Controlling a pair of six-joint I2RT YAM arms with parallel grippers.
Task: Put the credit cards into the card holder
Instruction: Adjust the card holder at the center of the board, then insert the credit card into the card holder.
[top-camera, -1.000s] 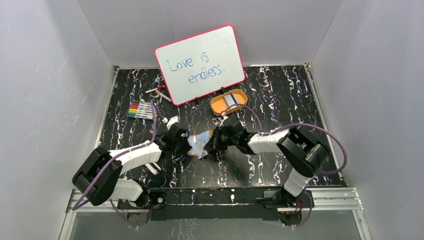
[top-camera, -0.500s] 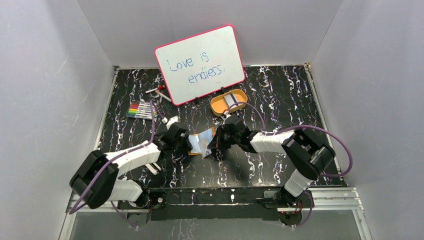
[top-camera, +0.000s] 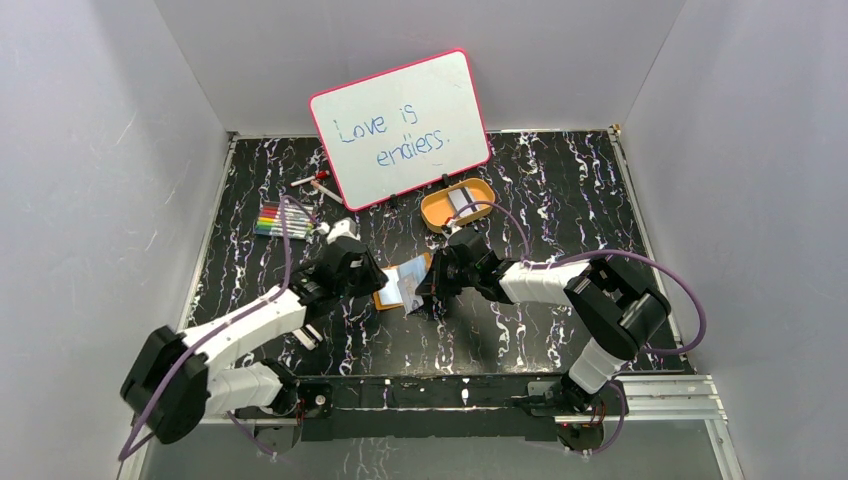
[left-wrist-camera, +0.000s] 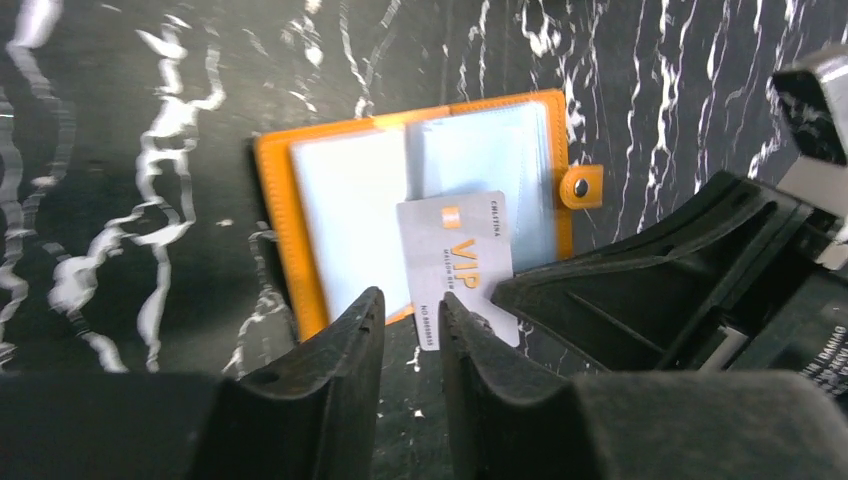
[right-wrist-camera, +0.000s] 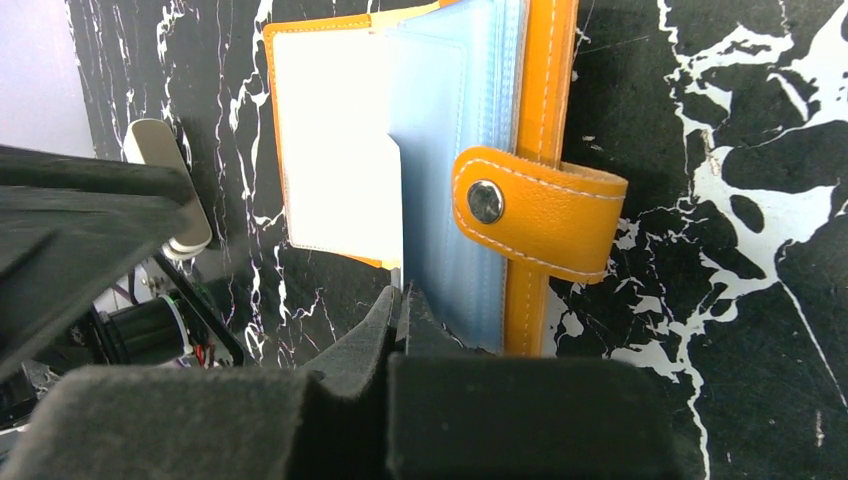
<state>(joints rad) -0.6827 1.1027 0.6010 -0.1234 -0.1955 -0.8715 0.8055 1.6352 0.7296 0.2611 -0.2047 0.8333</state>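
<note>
Where the square orange leather-like card holder (left-wrist-camera: 350, 200) lies open on the black, white-veined table (left-wrist-camera: 120, 120) — glossy clear plastic sleeves (left-wrist-camera: 490, 150) up, stitched snap tab (right-wrist-camera: 535, 215) at one side — a thin whitish-grey plastic credit card (left-wrist-camera: 458, 265), lettered "VIP" in orange, is held tilted over the sleeves and overhangs the near edge. The left gripper (left-wrist-camera: 410, 305) hovers beside that edge, jaws slightly apart and empty; the right gripper (right-wrist-camera: 398, 298) has its jaws pressed together at the card's corner.

Stitched orange leather-like card holder (left-wrist-camera: 275, 230), glossy clear plastic sleeves (right-wrist-camera: 450, 150), shiny metal snap (right-wrist-camera: 486, 201), glossy marbled table (left-wrist-camera: 120, 100)
</note>
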